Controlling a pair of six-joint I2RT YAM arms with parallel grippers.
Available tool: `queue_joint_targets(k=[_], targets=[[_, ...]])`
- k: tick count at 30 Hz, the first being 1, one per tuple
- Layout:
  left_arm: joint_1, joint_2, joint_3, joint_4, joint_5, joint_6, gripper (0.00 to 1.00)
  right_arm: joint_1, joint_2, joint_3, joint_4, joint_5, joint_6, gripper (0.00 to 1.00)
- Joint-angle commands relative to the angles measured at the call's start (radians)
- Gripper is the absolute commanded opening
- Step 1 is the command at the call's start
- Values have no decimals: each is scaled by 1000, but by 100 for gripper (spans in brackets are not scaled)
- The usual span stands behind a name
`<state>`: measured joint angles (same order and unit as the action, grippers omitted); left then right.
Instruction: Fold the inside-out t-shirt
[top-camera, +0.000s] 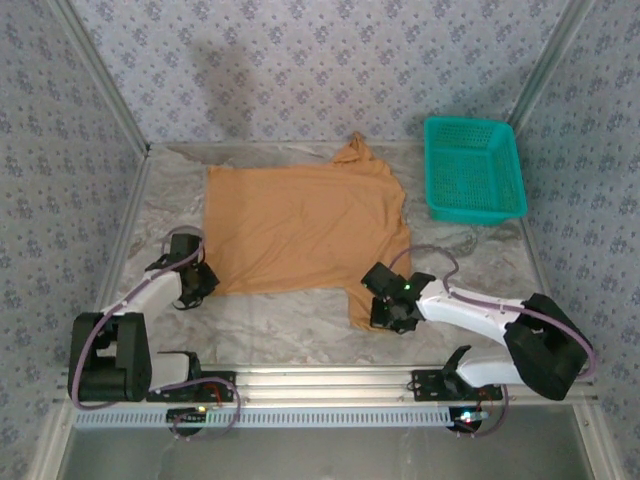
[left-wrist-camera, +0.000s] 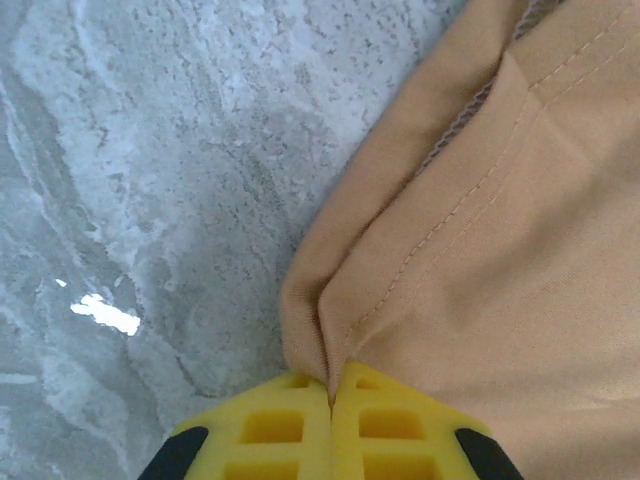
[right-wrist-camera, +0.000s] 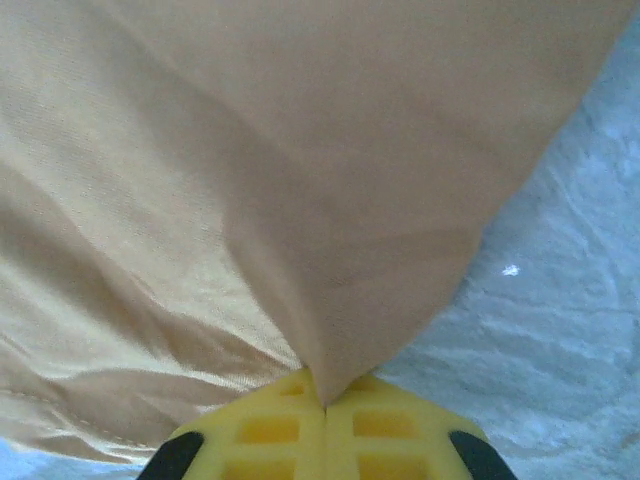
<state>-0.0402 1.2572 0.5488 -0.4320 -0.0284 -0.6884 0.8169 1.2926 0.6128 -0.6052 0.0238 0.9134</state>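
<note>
Marbled counter (top-camera: 285, 325): inside-out t-shirt (top-camera: 300, 225) flat, long axis left-right, sleeves apparently rightward; left end effector (left-wrist-camera: 331, 388), right end effector (right-wrist-camera: 323, 392) clamp its near edge.

Soft, even light from above leaves the overhead view pale and slightly hazy, with a faint shadow on the back wall (top-camera: 230, 60) beyond the t-shirt (top-camera: 300, 225). In the left wrist view a white glare patch shines on the table (left-wrist-camera: 150, 150) left of the t-shirt, whose stitching is sharp. In the right wrist view the nearest cloth blurs.
</note>
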Motion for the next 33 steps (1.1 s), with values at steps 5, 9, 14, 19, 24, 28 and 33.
queue_joint_targets(k=[5, 9, 14, 19, 24, 28, 33], targets=[[-8, -141, 87, -255, -13, 31, 0, 35, -128, 50, -211, 19, -12, 0], [-21, -245, 114, -355, 13, -34, 0, 109, -265, 86, -380, 2, 41, 0], [-27, -313, 182, -456, -28, -27, 0, 125, -321, 214, -521, 5, 34, 0], [-29, -235, 248, -427, -35, 1, 0, -4, -228, 364, -508, 43, -120, 0], [-38, -39, 358, -358, -43, 50, 0, -179, -91, 472, -366, 14, -266, 0], [-32, 142, 456, -322, -70, 91, 0, -256, 80, 616, -327, 8, -356, 0], [-15, 349, 586, -300, -52, 132, 0, -329, 259, 741, -303, 2, -422, 0]])
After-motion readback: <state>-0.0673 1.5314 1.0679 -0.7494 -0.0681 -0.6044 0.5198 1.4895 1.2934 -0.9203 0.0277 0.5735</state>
